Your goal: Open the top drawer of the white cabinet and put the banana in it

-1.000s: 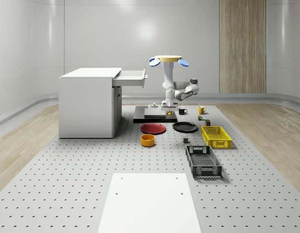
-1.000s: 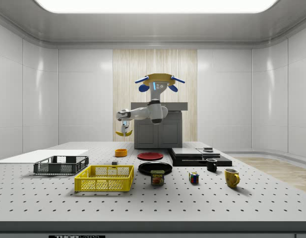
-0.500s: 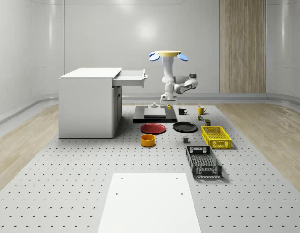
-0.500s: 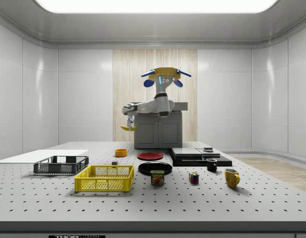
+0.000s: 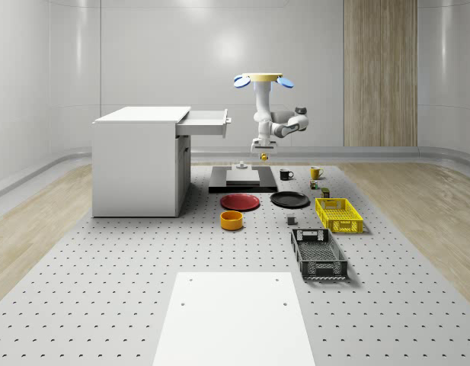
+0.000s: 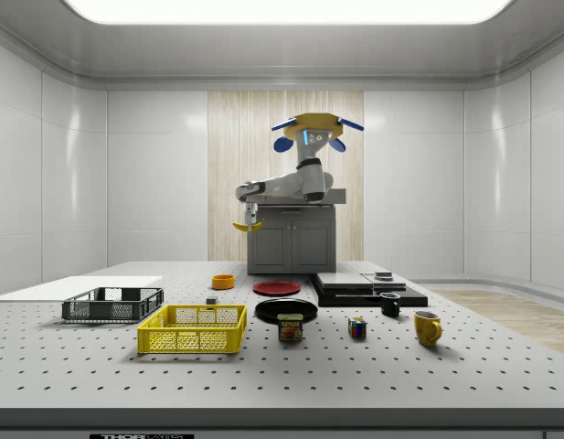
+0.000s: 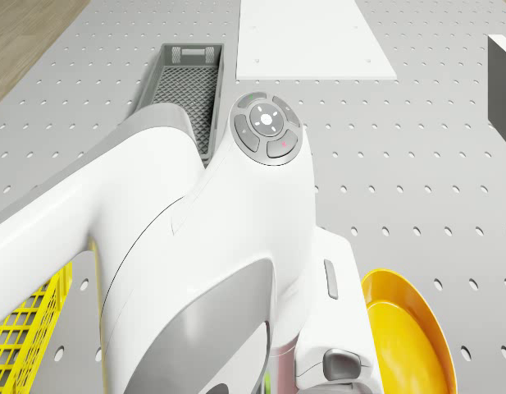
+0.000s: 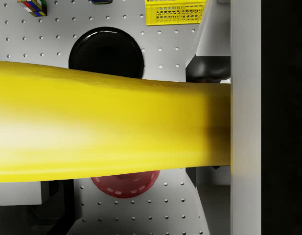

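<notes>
Drone [image 5: 257, 78] hovers beside the open top drawer [image 5: 205, 121]; fingers [image 6: 250, 218] clamp the banana [image 6: 247, 226] mid-length — light, soft, likely bruisable.

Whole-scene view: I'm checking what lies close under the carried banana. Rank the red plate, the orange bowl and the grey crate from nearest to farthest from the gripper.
From the gripper, shut on the banana:
1. Red plate, below, toward the cabinet side.
2. Orange bowl, just past the plate.
3. Grey crate, nearest the camera, on the view's right.
</notes>
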`<state>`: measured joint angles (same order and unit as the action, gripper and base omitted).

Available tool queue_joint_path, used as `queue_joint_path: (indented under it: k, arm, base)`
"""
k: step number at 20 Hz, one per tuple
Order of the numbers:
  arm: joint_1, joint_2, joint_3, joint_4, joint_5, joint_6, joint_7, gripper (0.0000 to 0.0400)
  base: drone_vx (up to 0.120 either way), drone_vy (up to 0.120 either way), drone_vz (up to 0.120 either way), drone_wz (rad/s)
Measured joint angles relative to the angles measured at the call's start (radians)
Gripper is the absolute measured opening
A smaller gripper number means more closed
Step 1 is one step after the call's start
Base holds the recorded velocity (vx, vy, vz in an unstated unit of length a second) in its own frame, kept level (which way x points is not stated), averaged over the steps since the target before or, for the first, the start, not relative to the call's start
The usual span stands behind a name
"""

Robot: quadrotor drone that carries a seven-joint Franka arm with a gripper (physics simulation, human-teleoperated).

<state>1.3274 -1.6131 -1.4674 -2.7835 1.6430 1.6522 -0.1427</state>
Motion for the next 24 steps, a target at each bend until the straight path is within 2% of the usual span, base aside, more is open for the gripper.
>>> queue_joint_path:
  k: [24]
  arm:
    - [0.0, -0.003, 0.0, 0.0, -0.001, 0.002, 0.0, 0.02]
  base:
    - [-0.12, 0.0, 0.12, 0.0]
